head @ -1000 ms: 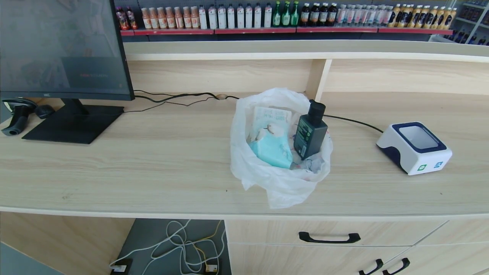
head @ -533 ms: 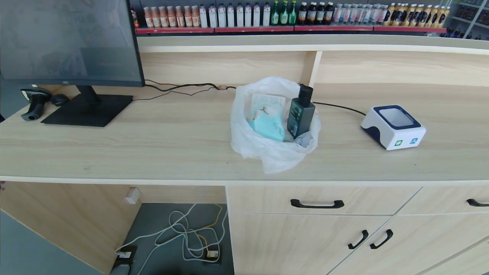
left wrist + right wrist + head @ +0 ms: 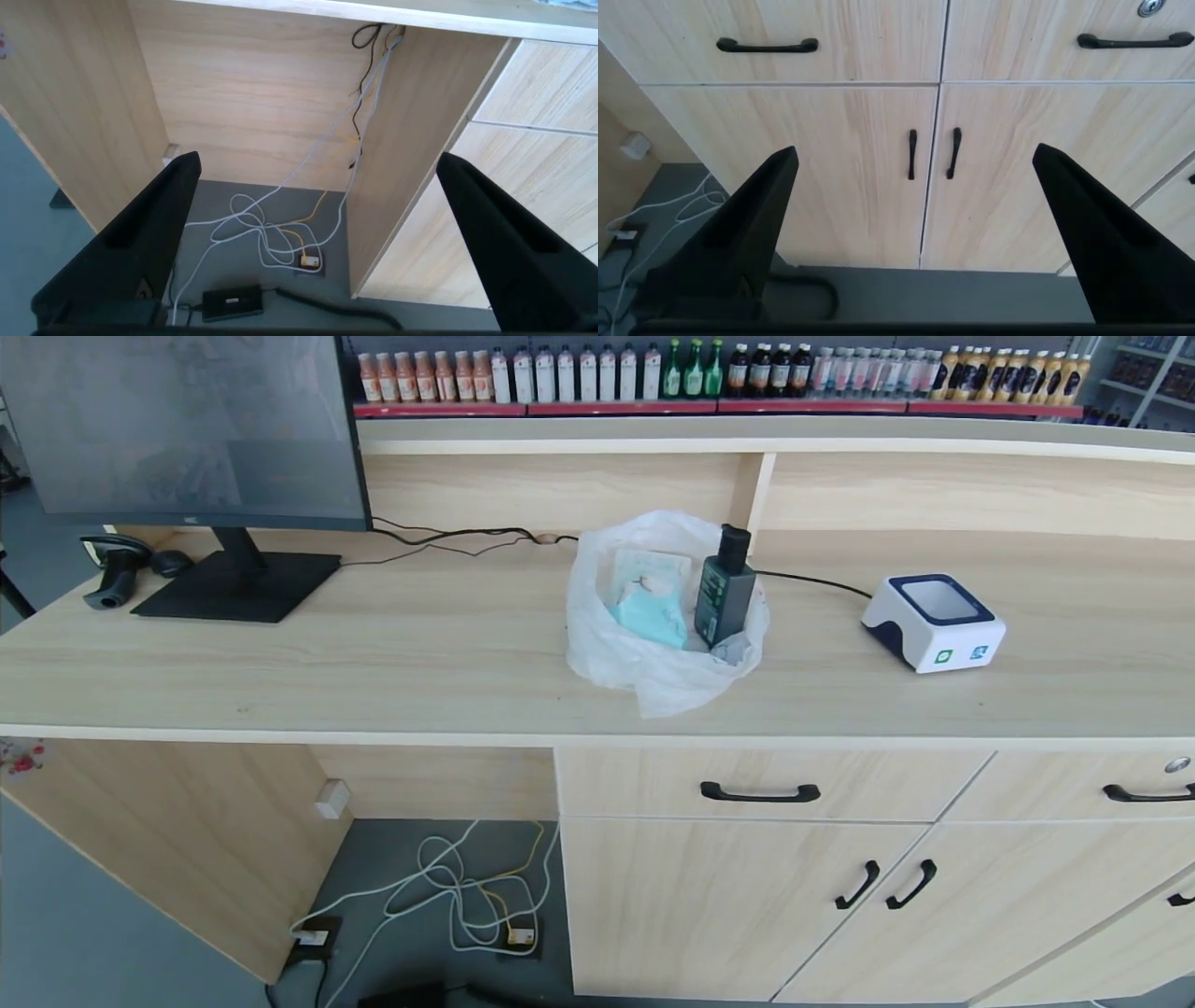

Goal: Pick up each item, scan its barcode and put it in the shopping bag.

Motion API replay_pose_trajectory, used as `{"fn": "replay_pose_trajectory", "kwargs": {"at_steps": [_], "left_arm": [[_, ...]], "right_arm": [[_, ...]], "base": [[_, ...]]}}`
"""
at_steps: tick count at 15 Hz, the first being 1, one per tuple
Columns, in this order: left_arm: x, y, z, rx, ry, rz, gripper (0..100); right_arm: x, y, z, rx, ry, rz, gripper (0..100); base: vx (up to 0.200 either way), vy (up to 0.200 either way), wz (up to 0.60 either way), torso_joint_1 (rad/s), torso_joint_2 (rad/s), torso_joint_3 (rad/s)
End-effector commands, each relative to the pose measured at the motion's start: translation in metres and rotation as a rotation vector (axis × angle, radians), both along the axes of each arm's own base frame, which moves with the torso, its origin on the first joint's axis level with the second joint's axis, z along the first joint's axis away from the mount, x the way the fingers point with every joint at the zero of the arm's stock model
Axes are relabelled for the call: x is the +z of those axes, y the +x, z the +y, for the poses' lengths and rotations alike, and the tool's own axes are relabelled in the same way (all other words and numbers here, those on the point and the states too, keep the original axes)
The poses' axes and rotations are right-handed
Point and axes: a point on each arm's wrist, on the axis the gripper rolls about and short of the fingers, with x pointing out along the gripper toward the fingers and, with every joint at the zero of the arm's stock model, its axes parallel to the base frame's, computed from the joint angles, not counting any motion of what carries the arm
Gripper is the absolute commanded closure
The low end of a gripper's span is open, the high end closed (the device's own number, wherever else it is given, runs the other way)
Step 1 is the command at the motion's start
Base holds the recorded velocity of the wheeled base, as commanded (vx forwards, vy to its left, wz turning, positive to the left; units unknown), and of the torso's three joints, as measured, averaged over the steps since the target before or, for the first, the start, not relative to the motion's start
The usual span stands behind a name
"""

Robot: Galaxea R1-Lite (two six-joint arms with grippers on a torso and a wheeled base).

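A white plastic shopping bag [image 3: 653, 653] stands open on the wooden counter [image 3: 420, 663]. Inside it a dark bottle with a black cap [image 3: 724, 588] stands upright beside a light blue packet [image 3: 649, 607]. To the right of the bag sits a white and navy barcode scanner [image 3: 932, 622]. My left gripper [image 3: 318, 233] hangs low in front of the open knee space under the counter, its fingers spread wide with nothing between them. My right gripper [image 3: 915, 224] is also low, facing the cabinet doors [image 3: 934, 168], open and holding nothing.
A monitor [image 3: 187, 429] on a black stand sits at the counter's left end, with a handheld scanner [image 3: 112, 579] beside it. Cables [image 3: 448, 896] lie on the floor below. Drawers [image 3: 761, 789] line the counter front. Bottles [image 3: 728, 373] fill the shelf behind.
The whole head view has pulled back from the counter, so the bag and scanner look smaller and more of the drawers and floor show. The items have not moved.
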Motion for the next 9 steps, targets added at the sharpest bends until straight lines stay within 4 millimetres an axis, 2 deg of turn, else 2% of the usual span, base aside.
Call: {"fn": "replay_pose_trajectory", "kwargs": {"at_steps": [1, 9], "left_arm": [[-0.0001, 0.0, 0.0, 0.002, -0.001, 0.001, 0], [-0.0001, 0.0, 0.0, 0.0, -0.002, 0.001, 0]], "right_arm": [[-0.0002, 0.0002, 0.0, 0.001, -0.001, 0.003, 0], [0.0003, 0.0, 0.0, 0.002, -0.018, 0.001, 0]], "base": [[0.0, -0.2, 0.0, 0.002, 0.0, 0.002], [0.0, -0.2, 0.0, 0.007, 0.0, 0.001]]}}
